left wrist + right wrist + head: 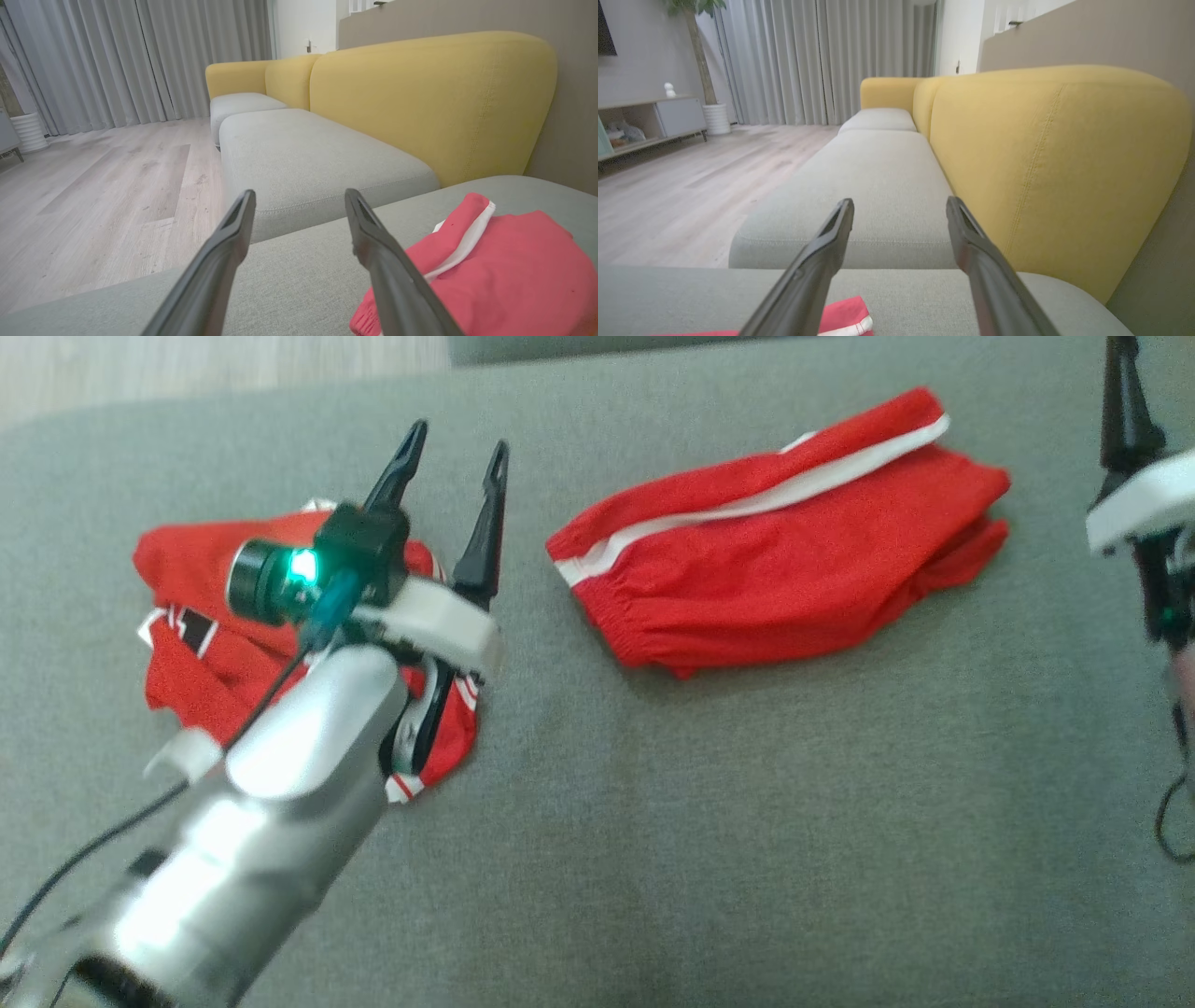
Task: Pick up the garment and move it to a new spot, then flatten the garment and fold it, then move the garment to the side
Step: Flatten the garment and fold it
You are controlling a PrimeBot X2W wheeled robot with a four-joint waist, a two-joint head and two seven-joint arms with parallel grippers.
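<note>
In the head view, the left gripper [459,439] was seen at about 10 o'clock, above a crumpled second red garment [187,616]. Its two dark fingers were spread wide and nothing was held between them. Whether the arm touched this cloth could not be told. Black and white marks were noticed on the crumpled piece, but no writing could be read.

The garment [775,551], red shorts with a white side stripe, was laid folded on the grey cushion [747,821], at 3 o'clock from the left gripper and well apart from it. The right gripper [1125,401] was found at 2 o'clock, at the edge of the view, apart from the garment.

In the left wrist view, the left gripper [300,193] was shown open, and the garment [514,270] lay at 4 o'clock, partly behind one finger. In the right wrist view, the right gripper [900,201] was spread equally wide and empty, with a corner of the garment [845,317] at 6 o'clock.

Wide bare grey fabric was left at 6 o'clock of the garment. The far edge of the cushion was seen at 11 o'clock in the head view, with the wooden floor [187,373] beyond it.
</note>
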